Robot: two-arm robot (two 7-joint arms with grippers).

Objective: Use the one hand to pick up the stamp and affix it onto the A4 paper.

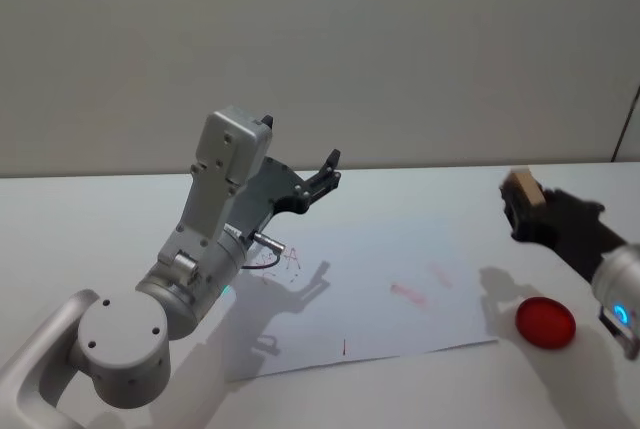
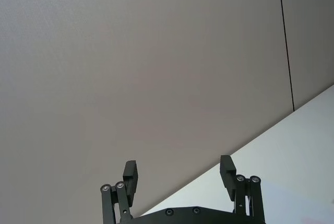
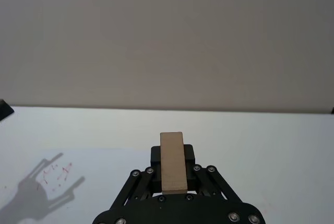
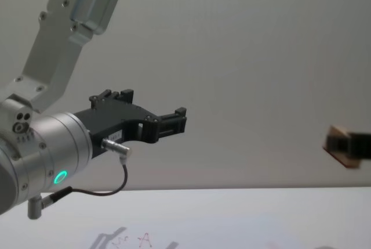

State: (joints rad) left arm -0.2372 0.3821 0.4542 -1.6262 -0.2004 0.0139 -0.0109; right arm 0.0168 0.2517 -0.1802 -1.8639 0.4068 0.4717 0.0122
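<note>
while aloft beyond a4 paper (image 1: 400,294) edge, stamp (image 1: 523,187)

The stamp (image 4: 342,145) is near the chest view's right edge and blurred. In the right wrist view its lower end sits in plain view between the jaws. The red marks on the A4 paper (image 1: 400,299) are mostly too faint to read.

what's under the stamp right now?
Bare white table, well below it. The right gripper holds the stamp up in the air, off the paper's right edge, with a red disc nearer the robot. The stamp's underside is hidden.
</note>
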